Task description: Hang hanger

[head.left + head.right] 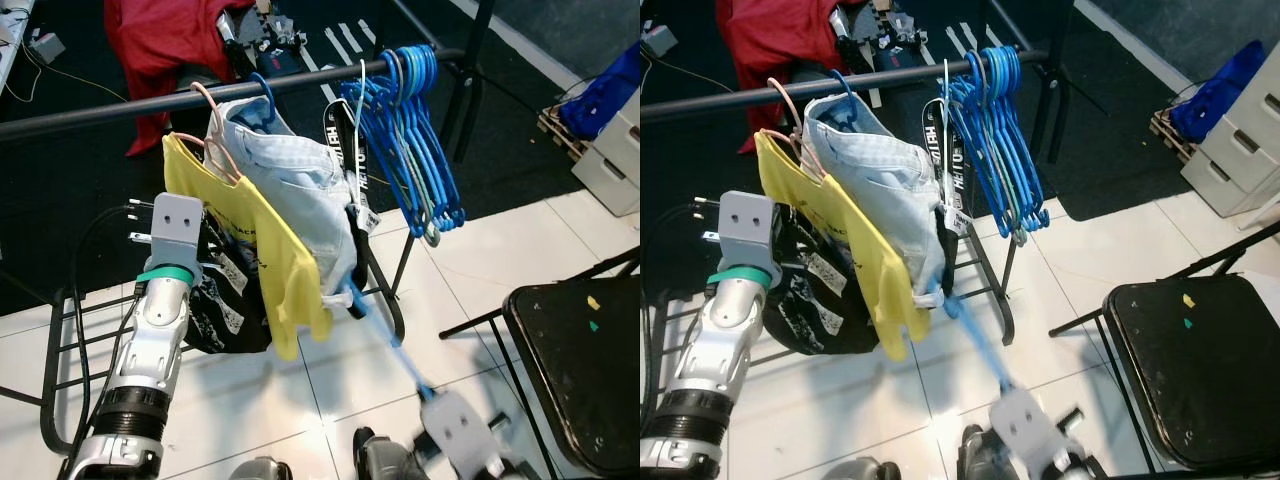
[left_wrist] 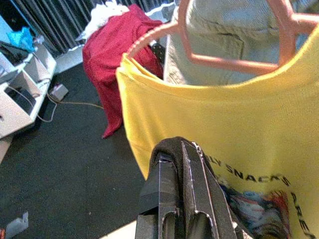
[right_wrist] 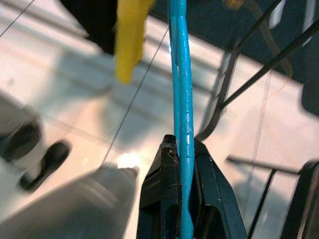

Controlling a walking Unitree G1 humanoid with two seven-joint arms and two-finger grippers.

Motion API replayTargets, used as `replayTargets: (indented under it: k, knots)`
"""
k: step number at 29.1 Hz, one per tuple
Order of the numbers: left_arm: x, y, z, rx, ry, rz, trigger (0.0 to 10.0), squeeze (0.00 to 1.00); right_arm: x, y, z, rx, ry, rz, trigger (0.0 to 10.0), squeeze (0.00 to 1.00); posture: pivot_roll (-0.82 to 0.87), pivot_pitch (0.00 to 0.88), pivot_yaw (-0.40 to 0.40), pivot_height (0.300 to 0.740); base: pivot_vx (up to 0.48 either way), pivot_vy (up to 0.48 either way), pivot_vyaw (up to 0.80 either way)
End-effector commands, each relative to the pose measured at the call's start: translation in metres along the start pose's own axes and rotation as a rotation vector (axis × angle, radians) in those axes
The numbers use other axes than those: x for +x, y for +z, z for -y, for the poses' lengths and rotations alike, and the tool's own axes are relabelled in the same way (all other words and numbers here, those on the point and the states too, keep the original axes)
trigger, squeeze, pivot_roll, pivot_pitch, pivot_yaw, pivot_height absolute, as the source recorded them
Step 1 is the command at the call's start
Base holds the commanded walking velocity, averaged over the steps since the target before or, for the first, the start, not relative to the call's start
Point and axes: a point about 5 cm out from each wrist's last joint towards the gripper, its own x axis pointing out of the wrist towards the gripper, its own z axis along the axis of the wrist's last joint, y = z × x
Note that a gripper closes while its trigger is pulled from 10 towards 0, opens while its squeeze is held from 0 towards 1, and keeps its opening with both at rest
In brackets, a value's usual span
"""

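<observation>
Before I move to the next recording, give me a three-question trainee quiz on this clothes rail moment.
1. True or false: the right claw is shut on a blue hanger.
2. Which garment hangs on the pink hanger? A) yellow T-shirt B) red cloth C) black jacket
3. Fill in: the bunch of empty blue hangers hangs on the dark ____.

Key
1. True. The blue hanger runs up between its fingers toward the light denim garment.
2. A. The yellow T-shirt is on it, and the left claw sits close against that shirt.
3. rail.
</observation>
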Motion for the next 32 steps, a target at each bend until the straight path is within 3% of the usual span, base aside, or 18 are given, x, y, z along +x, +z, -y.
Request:
replayTargets:
  k: [1,2,5,6,8,9,13,16,19,24,27,30,32]
  knots:
    - [0.004,0.005,-0.008,0.017,-0.029,0.039,10.0,0.00,-0.017,-0.003,-0.005,0.043,0.110,-0.033,10.0,0.00,-0.13,0.097,0.095,0.740,0.000,0.000,0.00]
    - [0.004,0.005,-0.008,0.017,-0.029,0.039,10.0,0.00,-0.017,-0.003,-0.005,0.043,0.110,-0.033,10.0,0.00,-0.13,0.097,0.095,0.740,0.000,0.000,0.00]
    - [0.005,0.005,-0.022,0.081,-0.127,0.053,10.0,0.00,-0.043,0.000,-0.005,0.100,0.218,-0.039,10.0,0.00,-0.15,0.096,0.098,0.740,0.000,0.000,0.00]
    - [0.005,0.005,-0.022,0.081,-0.127,0.053,10.0,0.00,-0.043,0.000,-0.005,0.100,0.218,-0.039,10.0,0.00,-0.15,0.096,0.098,0.740,0.000,0.000,0.00]
    - [0.004,0.006,-0.037,0.114,-0.205,0.053,10.0,0.00,-0.055,0.011,0.001,0.105,0.274,-0.018,10.0,0.00,-0.15,0.095,0.105,0.740,0.000,0.000,0.00]
    - [0.004,0.006,-0.037,0.114,-0.205,0.053,10.0,0.00,-0.055,0.011,0.001,0.105,0.274,-0.018,10.0,0.00,-0.15,0.095,0.105,0.740,0.000,0.000,0.00]
    - [0.000,0.010,-0.070,0.294,-0.352,0.052,10.0,0.00,-0.068,0.044,0.026,0.121,0.368,0.056,10.0,0.00,-0.16,0.094,0.113,0.740,0.000,0.000,0.00]
    - [-0.001,0.010,-0.076,0.322,-0.384,0.041,10.0,0.00,-0.069,0.052,0.032,0.115,0.382,0.081,10.0,0.00,-0.16,0.096,0.120,0.740,0.000,0.000,0.00]
    - [-0.006,0.009,-0.085,0.389,-0.492,0.021,10.0,0.00,-0.071,0.074,0.044,0.100,0.425,0.146,10.0,0.00,-0.16,0.096,0.124,0.740,0.000,0.000,0.00]
    - [-0.015,0.008,-0.084,0.439,-0.609,0.006,10.0,0.00,-0.071,0.095,0.060,0.088,0.413,0.230,10.0,0.00,-0.15,0.096,0.128,0.740,0.000,0.000,0.00]
    - [-0.029,0.005,-0.074,0.434,-0.785,-0.011,10.0,0.00,-0.070,0.115,0.083,0.093,0.349,0.330,10.0,0.00,-0.15,0.097,0.129,0.740,0.000,0.000,0.00]
    - [-0.035,0.006,-0.068,0.429,-0.868,-0.009,10.0,0.00,-0.071,0.120,0.091,0.093,0.329,0.355,10.0,0.00,-0.15,0.094,0.127,0.740,0.000,0.000,0.00]
    - [-0.044,0.011,-0.056,0.421,-1.044,0.004,10.0,0.00,-0.070,0.121,0.100,0.097,0.326,0.346,10.0,0.00,-0.15,0.094,0.130,0.740,0.000,0.000,0.00]
